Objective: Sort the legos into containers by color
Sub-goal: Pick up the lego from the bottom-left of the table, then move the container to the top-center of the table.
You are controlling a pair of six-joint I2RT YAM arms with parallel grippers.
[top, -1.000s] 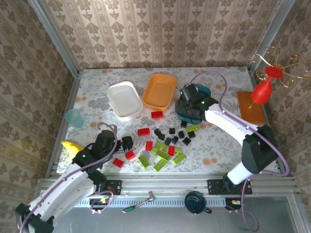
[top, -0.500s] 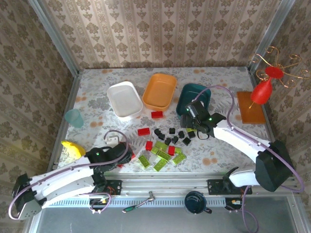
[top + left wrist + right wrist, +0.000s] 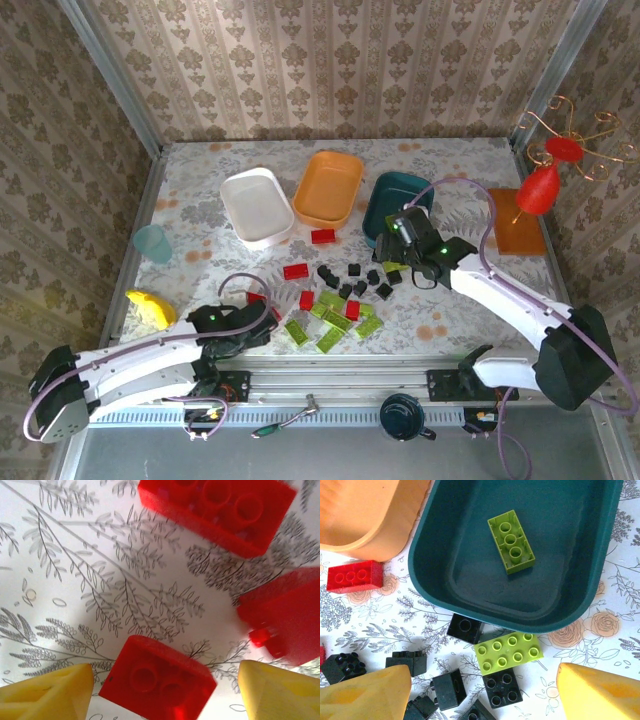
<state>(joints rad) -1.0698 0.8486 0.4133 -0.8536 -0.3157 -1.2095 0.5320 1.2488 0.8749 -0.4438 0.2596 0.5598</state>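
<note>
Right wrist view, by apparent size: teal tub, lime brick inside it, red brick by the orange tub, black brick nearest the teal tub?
1. teal tub
2. lime brick, red brick: look alike
3. black brick

Scattered legos [image 3: 336, 319] clutter the middle — the table [image 3: 450, 158] lies bare along the far edge.

Left arm [image 3: 150, 355] dropped from a raised-elbow pose to lying low along the near edge. The left gripper [image 3: 262, 322] slid down, so it now covers the spot where two red legos lay in the open; its jaws stand apart on either side of a red brick [image 3: 157, 677]. Right gripper [image 3: 392, 248] pulled back from over the dark teal tub [image 3: 405, 195] toward the black bricks [image 3: 355, 275], jaws apart, so the tub's inside is uncovered, with a lime brick [image 3: 511, 541] in it.
</note>
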